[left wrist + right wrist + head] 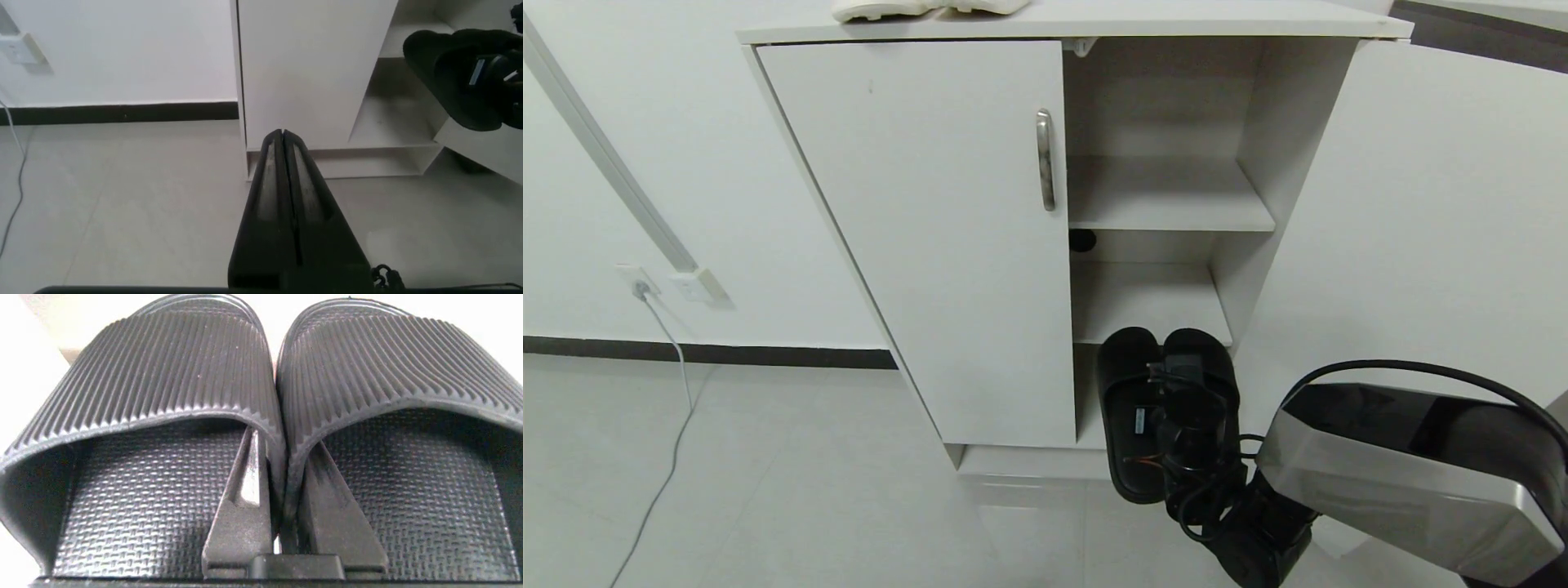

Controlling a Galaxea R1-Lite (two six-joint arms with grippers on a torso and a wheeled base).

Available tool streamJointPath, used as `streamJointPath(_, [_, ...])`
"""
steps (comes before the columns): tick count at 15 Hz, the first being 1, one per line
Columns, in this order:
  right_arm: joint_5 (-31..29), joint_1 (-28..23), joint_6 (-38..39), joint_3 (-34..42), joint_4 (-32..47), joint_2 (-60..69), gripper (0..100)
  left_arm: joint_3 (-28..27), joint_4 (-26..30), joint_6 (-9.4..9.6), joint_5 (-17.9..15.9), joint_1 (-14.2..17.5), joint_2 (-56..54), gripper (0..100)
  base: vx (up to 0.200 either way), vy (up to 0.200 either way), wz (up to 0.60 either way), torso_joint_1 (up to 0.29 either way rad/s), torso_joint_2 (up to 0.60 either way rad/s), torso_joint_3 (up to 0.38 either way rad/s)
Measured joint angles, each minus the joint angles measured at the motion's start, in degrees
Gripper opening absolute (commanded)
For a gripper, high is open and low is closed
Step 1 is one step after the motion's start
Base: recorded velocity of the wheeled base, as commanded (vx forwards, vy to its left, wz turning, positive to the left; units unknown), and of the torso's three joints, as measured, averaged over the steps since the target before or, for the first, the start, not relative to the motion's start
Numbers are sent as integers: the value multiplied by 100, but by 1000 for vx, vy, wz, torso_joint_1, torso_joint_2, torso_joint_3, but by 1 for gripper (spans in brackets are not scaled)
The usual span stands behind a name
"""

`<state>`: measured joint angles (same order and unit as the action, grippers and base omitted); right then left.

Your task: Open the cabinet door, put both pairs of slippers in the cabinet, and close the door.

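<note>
Right end effector (pixel 283 454) pinches black slippers (pixel 1125 363), toes toward cabinet (pixel 915 245).

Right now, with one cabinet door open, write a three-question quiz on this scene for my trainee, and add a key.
1. True or false: the right gripper is shut on the black slippers, with one finger inside each.
2. Where does the white pair lie? A: in the bottom compartment. B: on top of the cabinet. C: on the middle shelf.
3. Fill in: the left gripper, above the floor, has its fingers ____.
Key: 1 true; 2 B; 3 shut.
</note>
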<state>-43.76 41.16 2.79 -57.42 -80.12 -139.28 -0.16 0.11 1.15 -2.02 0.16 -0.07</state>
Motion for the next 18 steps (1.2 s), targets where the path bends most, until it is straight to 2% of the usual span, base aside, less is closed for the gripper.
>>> streamJointPath(3, [0, -4, 0, 0, 9, 6, 0, 2, 0, 0, 0, 0, 0, 0, 200, 0, 0, 1, 1, 1])
streamJointPath(10, [123, -6, 0, -49, 33, -30, 0, 2, -4, -11, 6, 0, 0, 0, 0, 0, 0, 0, 0, 0])
streamJointPath(14, [200, -84, 0, -438, 143, -179, 0, 5, -1, -11, 9, 0, 0, 0, 0, 0, 0, 0, 0, 0])
streamJointPath(18, [523, -185, 7, -918, 835, -267, 0, 5, -1, -11, 9, 0, 0, 0, 0, 0, 0, 0, 0, 0])
